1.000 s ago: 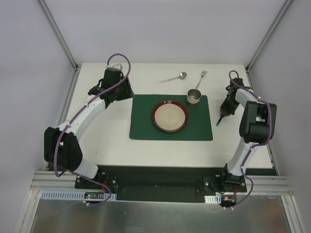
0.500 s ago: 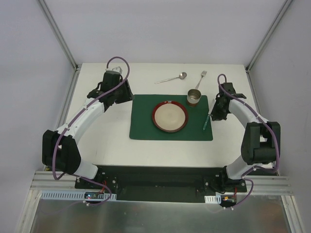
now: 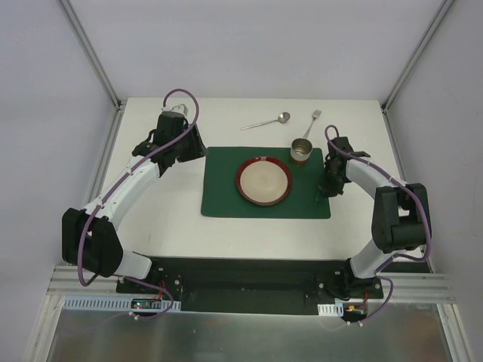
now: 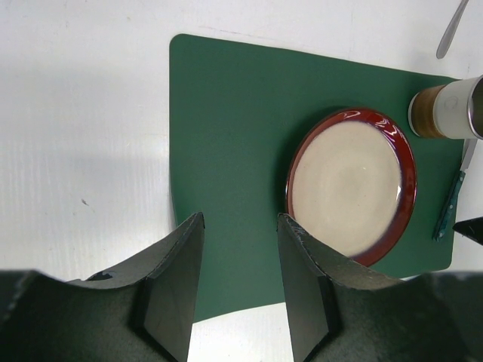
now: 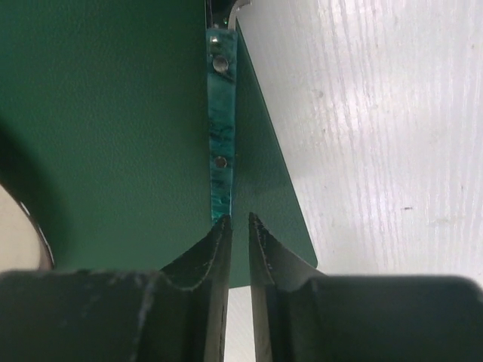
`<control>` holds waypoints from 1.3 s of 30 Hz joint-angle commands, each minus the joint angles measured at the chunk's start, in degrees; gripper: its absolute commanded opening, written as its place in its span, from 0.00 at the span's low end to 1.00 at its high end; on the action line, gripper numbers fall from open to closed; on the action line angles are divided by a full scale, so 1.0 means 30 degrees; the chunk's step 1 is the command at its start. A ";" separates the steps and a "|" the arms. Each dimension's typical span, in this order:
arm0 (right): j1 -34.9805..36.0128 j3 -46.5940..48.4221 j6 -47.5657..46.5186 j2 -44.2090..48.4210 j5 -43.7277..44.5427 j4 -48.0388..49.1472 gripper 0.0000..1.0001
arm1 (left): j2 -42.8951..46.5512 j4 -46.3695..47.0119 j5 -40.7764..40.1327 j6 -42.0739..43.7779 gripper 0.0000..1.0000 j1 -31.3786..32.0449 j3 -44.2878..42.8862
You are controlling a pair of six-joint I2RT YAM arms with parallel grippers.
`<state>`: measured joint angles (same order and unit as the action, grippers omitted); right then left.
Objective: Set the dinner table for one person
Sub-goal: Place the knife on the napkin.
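Note:
The white dinner table [image 3: 166,211] carries a dark green placemat [image 3: 223,188] with a red-rimmed cream plate [image 3: 264,182] in its middle and a metal cup [image 3: 301,151] at its far right corner. A teal-handled knife [image 5: 221,136] lies flat along the mat's right edge, right of the plate, and also shows in the left wrist view [image 4: 447,211]. My right gripper [image 5: 236,220] sits low just behind the handle's end, jaws a narrow gap apart, holding nothing. My left gripper [image 4: 240,226] is open and empty above the mat's left edge.
A spoon [image 3: 268,121] and a fork [image 3: 314,121] lie on the bare table beyond the placemat, near the far edge. Metal frame rails run along the table's sides, and white walls stand behind.
My right gripper moved left from beside the mat to its right edge, bringing the knife. The knife now lies on the mat, free of the jaws. The left arm barely moved.

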<state>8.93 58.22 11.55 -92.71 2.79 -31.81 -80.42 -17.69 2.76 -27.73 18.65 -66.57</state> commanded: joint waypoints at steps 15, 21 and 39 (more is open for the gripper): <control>0.0042 0.3183 0.0222 -0.3258 0.0360 0.0116 0.23 | 0.0235 0.0507 -0.0189 0.0277 0.43 -0.0037 0.0011; -0.0075 0.3094 -0.0012 -0.3375 0.0682 0.0087 0.28 | 0.0177 0.0507 -0.0159 0.0336 0.43 -0.0037 -0.0019; -0.0252 0.2598 0.0193 -0.4225 0.0506 0.1024 0.01 | 0.0177 0.0507 -0.0277 0.0336 0.42 -0.0037 0.0186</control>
<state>8.21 66.54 11.46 -103.68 4.29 -31.57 -80.44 -17.67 2.70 -27.64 18.65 -66.57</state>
